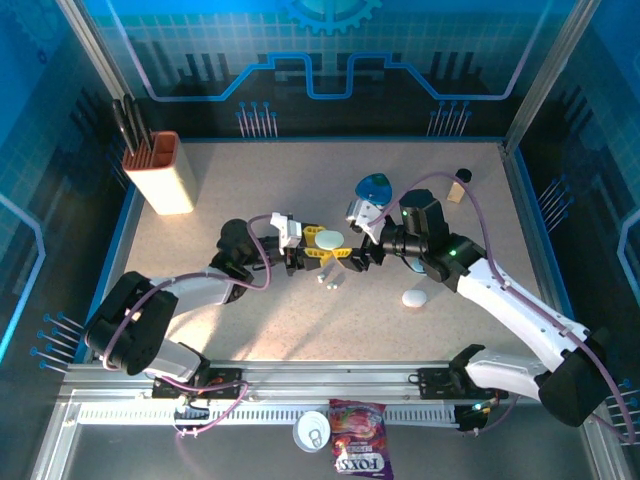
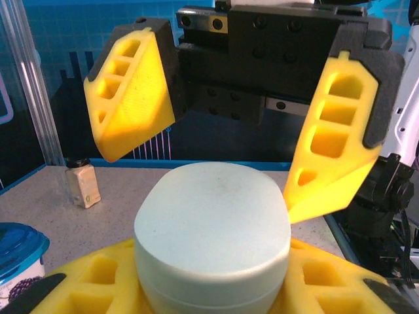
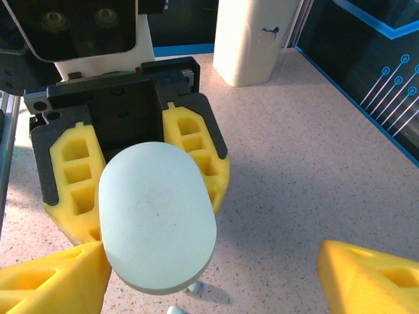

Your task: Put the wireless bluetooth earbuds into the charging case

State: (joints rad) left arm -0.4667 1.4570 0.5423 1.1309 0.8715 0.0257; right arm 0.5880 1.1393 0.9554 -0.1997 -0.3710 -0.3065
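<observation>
Teal case [image 3: 157, 216] above earbuds [image 3: 194, 286], right-wrist view

Closed pale teal case [image 1: 330, 239] raised above mid-table [image 1: 250, 200]; two tiny earbuds [image 1: 322, 283] lying beneath; white case [image 1: 414, 298] toward right edge.

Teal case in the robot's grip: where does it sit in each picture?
Top external: case at mid-table, between the two arms.
Left wrist: case bottom centre, close up.
Right wrist: case lower left of centre, oval face toward the camera.
Shared landmark: the left arm's yellow fingers clamping its sides.
</observation>
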